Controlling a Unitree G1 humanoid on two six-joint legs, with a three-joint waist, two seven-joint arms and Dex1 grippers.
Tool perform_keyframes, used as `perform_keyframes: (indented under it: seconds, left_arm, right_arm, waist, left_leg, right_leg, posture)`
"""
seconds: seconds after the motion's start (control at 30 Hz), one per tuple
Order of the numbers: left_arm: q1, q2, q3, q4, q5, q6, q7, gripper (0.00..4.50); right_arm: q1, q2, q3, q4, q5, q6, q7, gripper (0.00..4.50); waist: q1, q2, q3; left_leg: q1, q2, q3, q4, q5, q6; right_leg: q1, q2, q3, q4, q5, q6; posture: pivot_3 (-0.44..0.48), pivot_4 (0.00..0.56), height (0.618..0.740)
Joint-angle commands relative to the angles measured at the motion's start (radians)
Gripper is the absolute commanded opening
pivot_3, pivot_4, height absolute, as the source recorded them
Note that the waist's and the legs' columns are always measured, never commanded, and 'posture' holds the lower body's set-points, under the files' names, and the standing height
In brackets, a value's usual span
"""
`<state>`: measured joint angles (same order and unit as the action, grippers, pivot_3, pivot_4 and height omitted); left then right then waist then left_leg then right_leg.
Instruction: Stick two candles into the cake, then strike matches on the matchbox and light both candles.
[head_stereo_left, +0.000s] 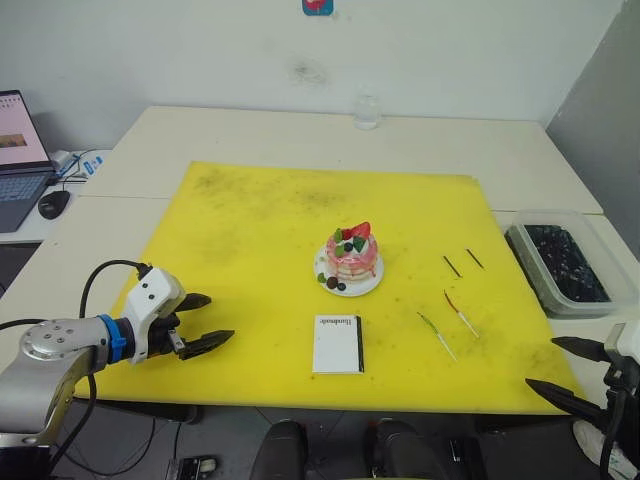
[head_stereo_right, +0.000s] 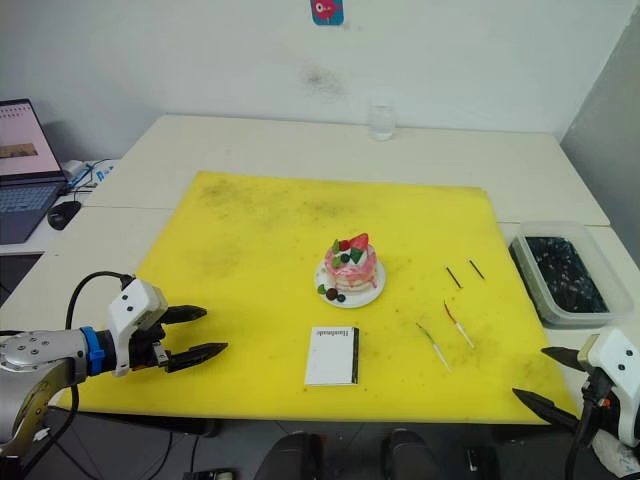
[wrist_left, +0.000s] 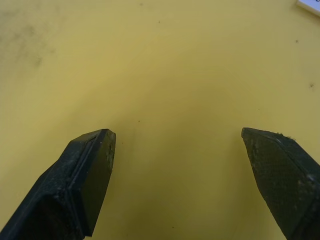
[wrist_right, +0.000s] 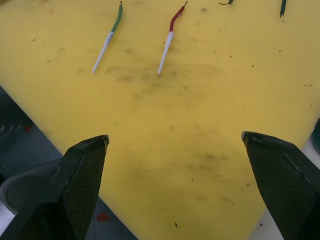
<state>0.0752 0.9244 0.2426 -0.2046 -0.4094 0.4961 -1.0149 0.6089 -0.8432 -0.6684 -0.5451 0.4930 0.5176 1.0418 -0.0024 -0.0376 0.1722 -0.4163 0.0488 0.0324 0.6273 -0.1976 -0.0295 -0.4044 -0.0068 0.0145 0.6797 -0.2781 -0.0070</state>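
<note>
Bright, even room light falls on the yellow mat (head_stereo_left: 260, 230); shadows stay soft and faint, no glare, everything crisp.

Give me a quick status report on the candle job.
Left gripper open, empty. Right gripper open, empty. Candles flat on mat, cake bare. Path clear.

Left arm (head_stereo_left: 50, 355) showing silver metal, blue ring, white wrist housing, black looping cable; black tapered fingers (head_stereo_left: 205, 342) wearing textured pads.

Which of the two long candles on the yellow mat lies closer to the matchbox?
The green candle. It lies between the matchbox and the red candle, which is farther toward the robot's right.
</note>
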Motion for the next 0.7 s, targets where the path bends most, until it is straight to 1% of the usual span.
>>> perform_keyframes:
  seconds: [0.03,0.2,0.37,0.5,0.57,0.7]
  left_arm:
    - [-0.001,0.003,0.013,-0.022,0.008,-0.018,0.009,4.5]
    - [0.004,0.003,0.012,-0.013,0.013,-0.027,0.002,4.5]
    - [-0.01,-0.001,0.039,0.002,-0.04,-0.013,-0.04,4.5]
    - [0.003,0.007,0.045,0.037,-0.02,-0.036,-0.041,4.5]
    - [0.005,0.014,0.049,0.053,-0.035,-0.03,-0.066,4.5]
    - [0.024,0.012,0.048,0.05,-0.017,-0.061,-0.075,4.5]
  right_arm:
    - [-0.005,0.006,-0.025,-0.012,0.005,-0.015,0.001,4.46]
    - [-0.013,0.007,-0.015,-0.008,0.008,-0.015,0.0,4.46]
    - [-0.023,0.005,-0.011,-0.003,0.004,-0.014,0.0,4.46]
    - [-0.024,0.006,-0.01,-0.003,0.004,-0.014,0.003,4.46]
    - [-0.025,0.006,-0.009,-0.001,0.003,-0.015,0.003,4.46]
    - [-0.027,0.003,-0.013,-0.005,0.004,-0.016,0.005,4.46]
  waist:
    - [0.0,0.0,0.0]
    - [0.0,0.0,0.0]
    - [0.0,0.0,0.0]
    - [0.0,0.0,0.0]
    - [0.0,0.0,0.0]
    - [0.0,0.0,0.0]
  left_leg:
    - [0.0,0.0,0.0,0.0,0.0,0.0]
    - [0.0,0.0,0.0,0.0,0.0,0.0]
    - [0.0,0.0,0.0,0.0,0.0,0.0]
    - [0.0,0.0,0.0,0.0,0.0,0.0]
    - [0.0,0.0,0.0,0.0,0.0,0.0]
    - [0.0,0.0,0.0,0.0,0.0,0.0]
  right_leg:
    - [0.0,0.0,0.0,0.0,0.0,0.0]
    - [0.0,0.0,0.0,0.0,0.0,0.0]
    - [0.0,0.0,0.0,0.0,0.0,0.0]
    - [0.0,0.0,0.0,0.0,0.0,0.0]
    - [0.0,0.0,0.0,0.0,0.0,0.0]
    - [0.0,0.0,0.0,0.0,0.0,0.0]
  posture:
    - [0.0,0.15,0.74]
    - [0.0,0.15,0.74]
    - [0.0,0.15,0.74]
    - [0.0,0.15,0.74]
    - [0.0,0.15,0.74]
    - [0.0,0.15,0.74]
